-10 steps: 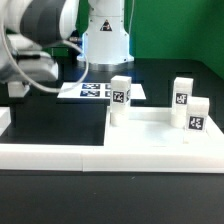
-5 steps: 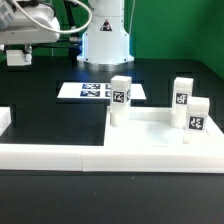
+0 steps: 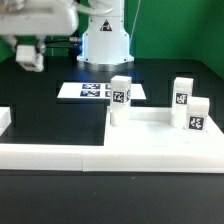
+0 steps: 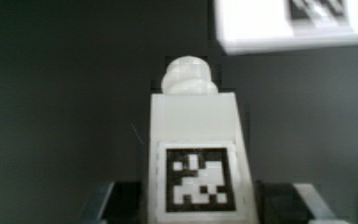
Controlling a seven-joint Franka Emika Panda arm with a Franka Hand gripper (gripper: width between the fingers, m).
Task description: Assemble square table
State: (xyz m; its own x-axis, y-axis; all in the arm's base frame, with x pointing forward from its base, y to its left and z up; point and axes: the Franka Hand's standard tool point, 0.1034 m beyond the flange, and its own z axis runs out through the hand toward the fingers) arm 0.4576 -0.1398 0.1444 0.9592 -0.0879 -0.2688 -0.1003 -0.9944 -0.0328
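Observation:
The wrist view shows a white leg [image 4: 197, 140] with a black-and-white tag, clamped between my gripper [image 4: 197, 202] jaws, its rounded peg end pointing away from the camera. In the exterior view my gripper [image 3: 29, 56] hangs high over the black table at the far left, well apart from the tabletop. The white square tabletop [image 3: 150, 128] lies at the exterior view's right. Three tagged legs stand upright on it: one at its far-left corner [image 3: 120, 100], two at the right [image 3: 182, 100] [image 3: 197, 117].
The marker board [image 3: 98, 91] lies flat behind the tabletop, and its corner shows in the wrist view [image 4: 300, 25]. A long low white rail [image 3: 60, 156] runs along the front. The robot's white base [image 3: 105, 40] stands at the back.
The arm has lifted and swung a little toward the exterior view's right, with the leg still in its jaws. The tabletop and its three legs have not moved.

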